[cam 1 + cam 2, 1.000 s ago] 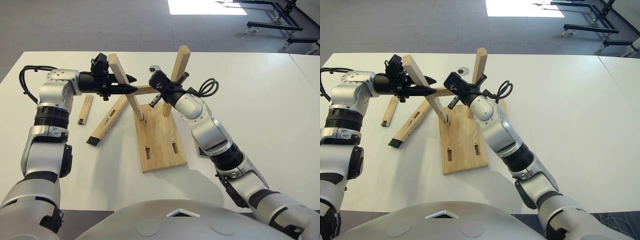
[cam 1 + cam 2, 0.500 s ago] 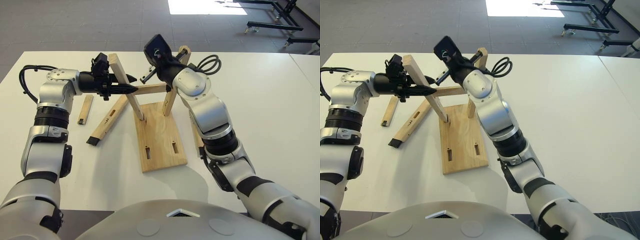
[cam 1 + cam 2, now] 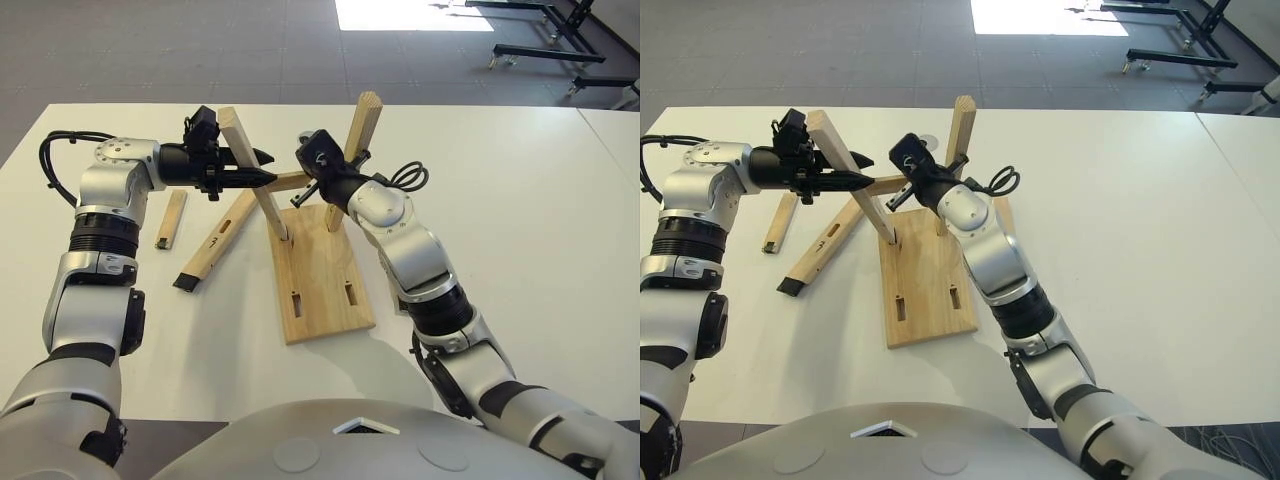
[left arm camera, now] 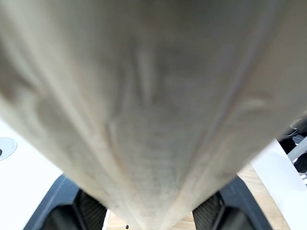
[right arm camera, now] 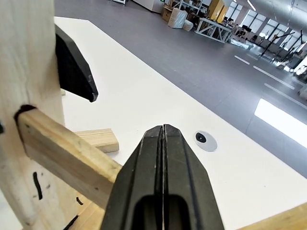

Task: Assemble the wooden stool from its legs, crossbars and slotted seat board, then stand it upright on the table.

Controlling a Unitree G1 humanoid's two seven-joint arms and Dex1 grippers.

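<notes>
The seat board (image 3: 320, 280) lies flat on the counter (image 3: 520, 220). The left leg (image 3: 272, 212) and right leg (image 3: 360, 125) stand in it (crossbar (image 3: 290, 181) between them). The left fingers (image 3: 262, 156) clamp the left leg. The right fingers (image 5: 153, 158) are pressed together, empty, beside the crossbar.

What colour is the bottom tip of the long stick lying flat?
The stick's tip is black; clearest in left eye view.

Two tilted legs (image 3: 362, 125), linked by a crossbar (image 3: 290, 181), stand on the flat-lying seat board (image 3: 322, 292).
</notes>
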